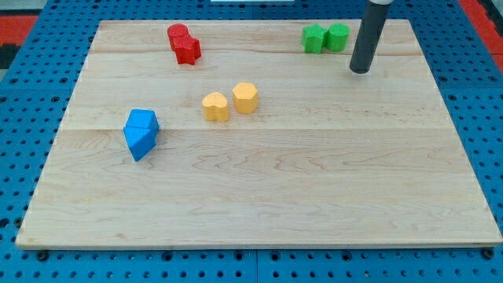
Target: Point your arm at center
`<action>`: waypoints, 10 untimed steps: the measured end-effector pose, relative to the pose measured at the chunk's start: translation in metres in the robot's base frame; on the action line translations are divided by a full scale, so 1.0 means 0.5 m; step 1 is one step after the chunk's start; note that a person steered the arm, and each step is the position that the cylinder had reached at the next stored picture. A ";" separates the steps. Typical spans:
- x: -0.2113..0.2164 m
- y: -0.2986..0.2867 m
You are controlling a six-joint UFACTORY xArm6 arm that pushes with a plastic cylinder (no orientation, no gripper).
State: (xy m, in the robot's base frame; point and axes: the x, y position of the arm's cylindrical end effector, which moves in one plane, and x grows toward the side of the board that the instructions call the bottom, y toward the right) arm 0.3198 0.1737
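My tip (359,71) rests on the wooden board (259,196) near the view's top right. It stands just right of and below two green blocks, a star-like one (314,38) and a round one (338,36), which touch each other. Two yellow blocks sit near the board's middle left: a heart shape (215,106) and a hexagon (245,97). Two red blocks, a cylinder-like one (178,34) and a star-like one (189,50), touch at the top left. Two blue blocks, an upper one (143,121) and a lower triangular one (140,141), touch at the left.
The board lies on a blue perforated surface (31,94) that borders it on all sides. A red area (479,16) shows at the view's top right corner.
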 end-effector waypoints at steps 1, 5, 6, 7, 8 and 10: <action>0.000 0.000; 0.022 0.005; 0.116 -0.011; 0.132 -0.079; 0.188 -0.171; 0.234 -0.431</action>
State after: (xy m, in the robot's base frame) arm 0.4367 -0.0420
